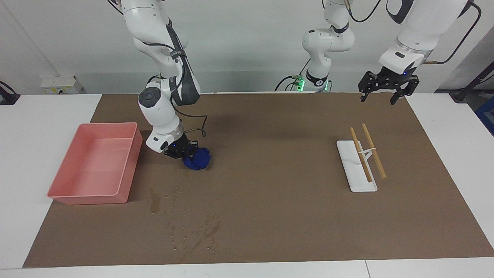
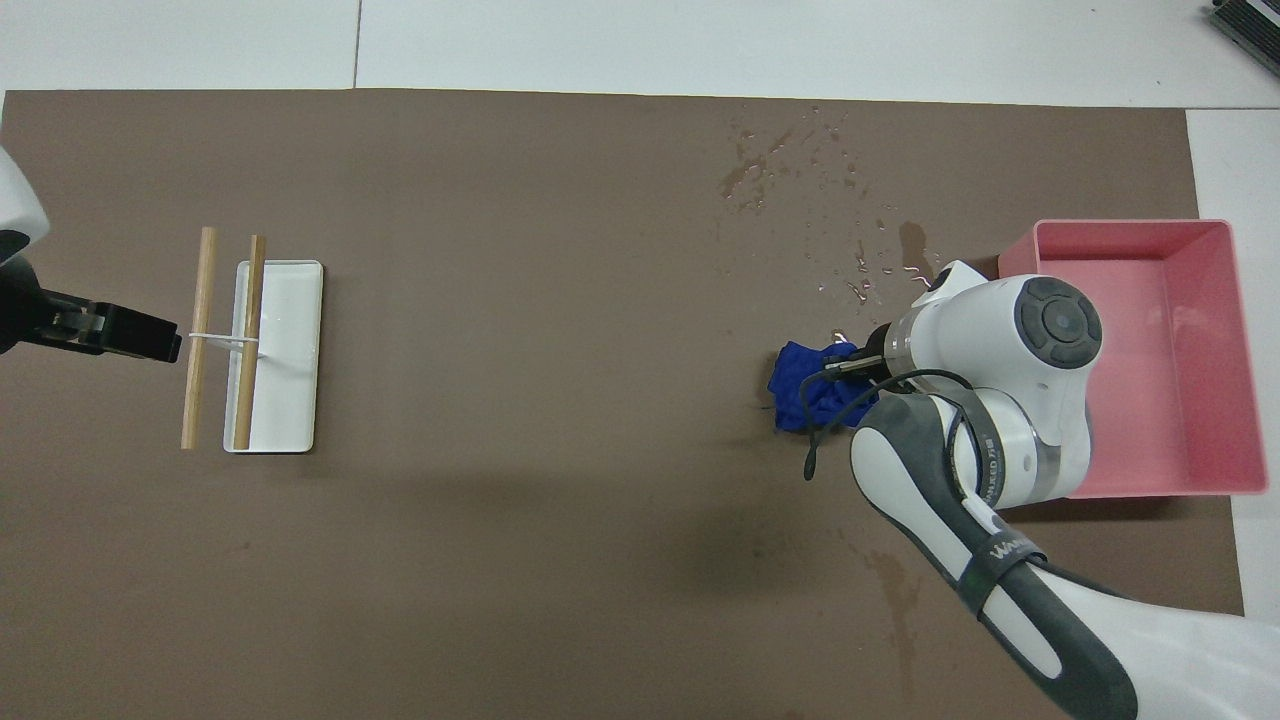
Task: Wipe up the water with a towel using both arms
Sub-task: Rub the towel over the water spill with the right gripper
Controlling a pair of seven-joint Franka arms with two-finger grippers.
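The small, bunched-up, deep blue soft towel lay on the big brown paper mat that covered the white table. It sat beside the pink plastic tray, toward the right arm's end of the table. The right gripper was down low at the edge of the towel that faced the tray, and its black fingers were pressed together, pinching the blue cloth. The rest of the towel bulged out from the fingertips, away from the tray, and it touched the mat. From the overhead view the white right arm covered most of that gripper, and only the towel poked out next to it. The spilled water made dark wet spots and little drops on the mat. It was farther from the robots than the towel, and the towel was not touching it. The left gripper hung up in the air with its fingers spread wide and held nothing. It was over the edge of the mat at the left arm's end of the table. On the mat, near it, two light wooden sticks lay across a flat white tray.
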